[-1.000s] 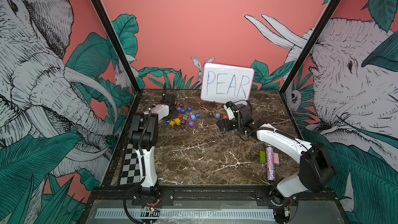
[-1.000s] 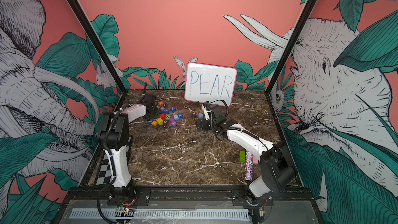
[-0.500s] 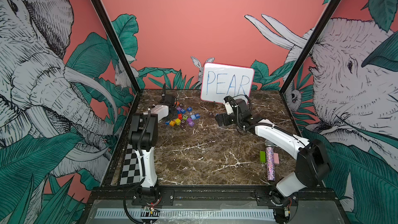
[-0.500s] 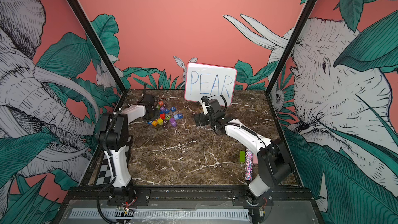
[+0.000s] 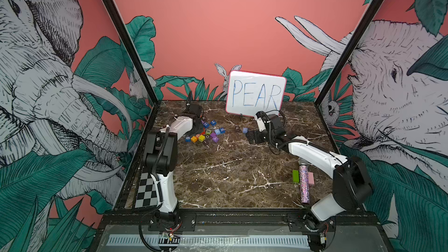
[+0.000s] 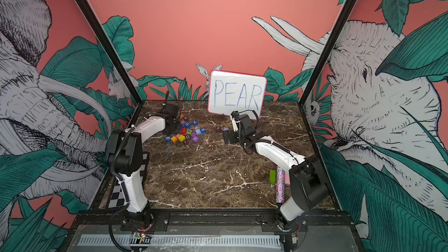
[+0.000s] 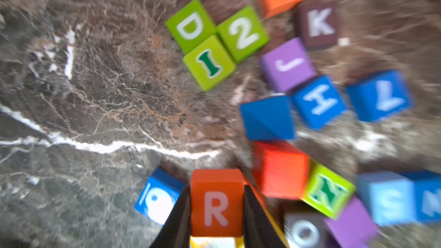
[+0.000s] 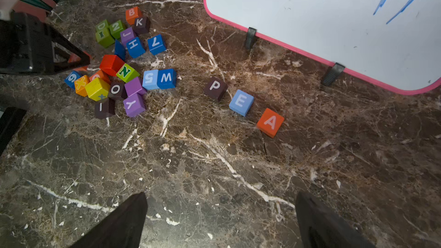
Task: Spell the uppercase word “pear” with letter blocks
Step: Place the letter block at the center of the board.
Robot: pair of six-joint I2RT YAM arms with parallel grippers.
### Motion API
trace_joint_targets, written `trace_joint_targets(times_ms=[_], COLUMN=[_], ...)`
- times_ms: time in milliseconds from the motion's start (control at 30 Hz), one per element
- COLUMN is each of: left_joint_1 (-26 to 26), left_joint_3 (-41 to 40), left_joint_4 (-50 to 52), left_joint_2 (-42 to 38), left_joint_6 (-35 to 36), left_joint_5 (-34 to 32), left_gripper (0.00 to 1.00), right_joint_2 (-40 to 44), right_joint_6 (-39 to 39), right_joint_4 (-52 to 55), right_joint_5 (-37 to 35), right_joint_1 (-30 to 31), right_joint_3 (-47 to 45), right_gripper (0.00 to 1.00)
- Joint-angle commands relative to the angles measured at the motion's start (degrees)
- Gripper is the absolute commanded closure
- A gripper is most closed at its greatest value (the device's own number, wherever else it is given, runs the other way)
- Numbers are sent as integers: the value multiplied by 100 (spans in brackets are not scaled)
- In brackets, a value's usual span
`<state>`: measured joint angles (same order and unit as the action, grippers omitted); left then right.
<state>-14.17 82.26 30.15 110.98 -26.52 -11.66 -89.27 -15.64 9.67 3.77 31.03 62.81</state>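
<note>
Your left tool [image 7: 217, 188] is pinching the R block [image 7: 216, 207], one black finger on each side and the letter facing the wrist camera. It's at the edge of the pile [image 8: 119, 67], which sits off to the side of the whiteboard [image 8: 334, 32], out past the P end of the writing. The left wrist view is pretty blurry, so you can't tell whether the R block is touching the counter [image 8: 214, 163] or just above it.

Your right tool [image 8: 220, 194] is spread wide with nothing between the fingers, hanging over bare counter in front of the whiteboard.

The rest of the word lies right in front of the whiteboard, letters up. The P block [image 8: 215, 88], E block [image 8: 241, 102] and A block [image 8: 270, 122] run in a line roughly along its bottom edge. P is closest to the pile and A is farthest. They're close together but not touching, and each is turned a bit.

The pile is a jumble of green, blue, purple, orange and maroon cubes. You can read B, K, J, H, 7, D, 2, N, S, O, Y and 6 in the right wrist view.

Well away from the whiteboard, by the right arm's base, a green block [image 5: 295, 176], a glitter tube [image 5: 304, 185] and a pink block [image 5: 311, 178] lie side by side.
</note>
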Motion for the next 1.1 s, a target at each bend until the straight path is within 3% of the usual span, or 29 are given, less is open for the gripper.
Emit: trace_joint_targets(times_ms=[0, 300, 667, 767, 1067], left_joint_1=[-233, -1249, -2828, -3068, -3545], left_joint_3=[84, 447, 2736, 3415, 4387], left_joint_4=[166, 289, 634, 712, 342], left_joint_2=[-473, -528, 1275, 1838, 2764], left_joint_6=[-28, -332, -512, -554, -542], left_joint_5=[-218, -239, -56, -4, 81], left_gripper=[73, 72, 72, 73, 73], right_joint_2=[226, 502, 353, 400, 705], right_joint_6=[-228, -652, -1315, -1454, -1825], right_joint_4=[-309, -256, -87, -47, -242], right_joint_5=[200, 166, -158, -271, -326], right_joint_1=[-174, -886, -1618, -1730, -1847], right_joint_3=[-95, -655, -1144, -1259, -1797], right_gripper=[1, 1, 1, 1, 1])
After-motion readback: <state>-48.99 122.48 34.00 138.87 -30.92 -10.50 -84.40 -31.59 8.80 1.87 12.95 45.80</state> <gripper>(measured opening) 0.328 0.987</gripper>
